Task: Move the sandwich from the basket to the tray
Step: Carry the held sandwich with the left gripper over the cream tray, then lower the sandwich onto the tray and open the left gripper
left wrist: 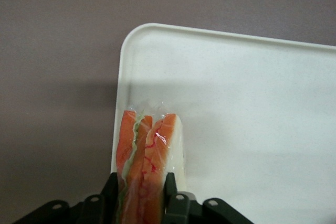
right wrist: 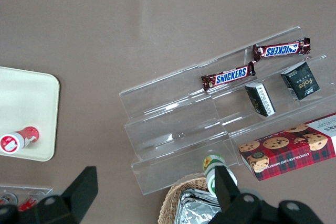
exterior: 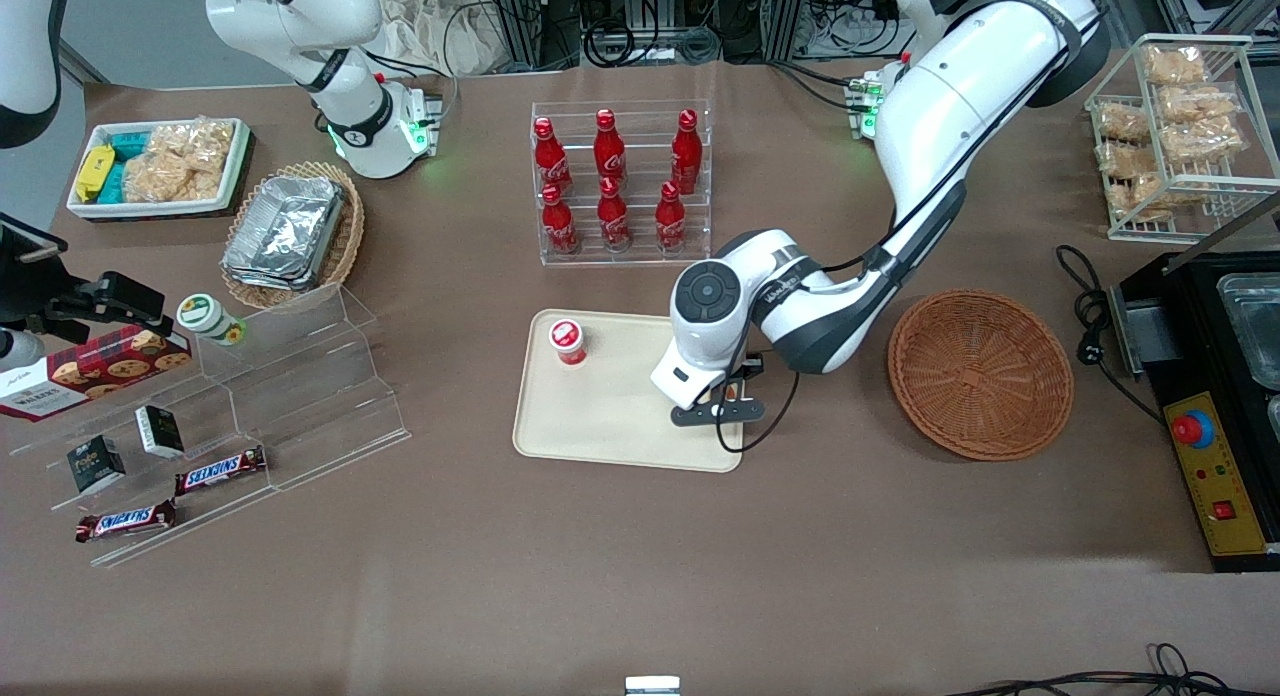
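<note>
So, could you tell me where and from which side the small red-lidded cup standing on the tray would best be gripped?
Probably from above, fingers closing across the round body just under the lid: the cup stands upright on the tray with bare tray around it. The gripper, shut on the sandwich at the tray's basket-side end, is busy now.

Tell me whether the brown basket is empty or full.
Empty. The basket shows only bare weave; the claw holds the sandwich over the tray.
</note>
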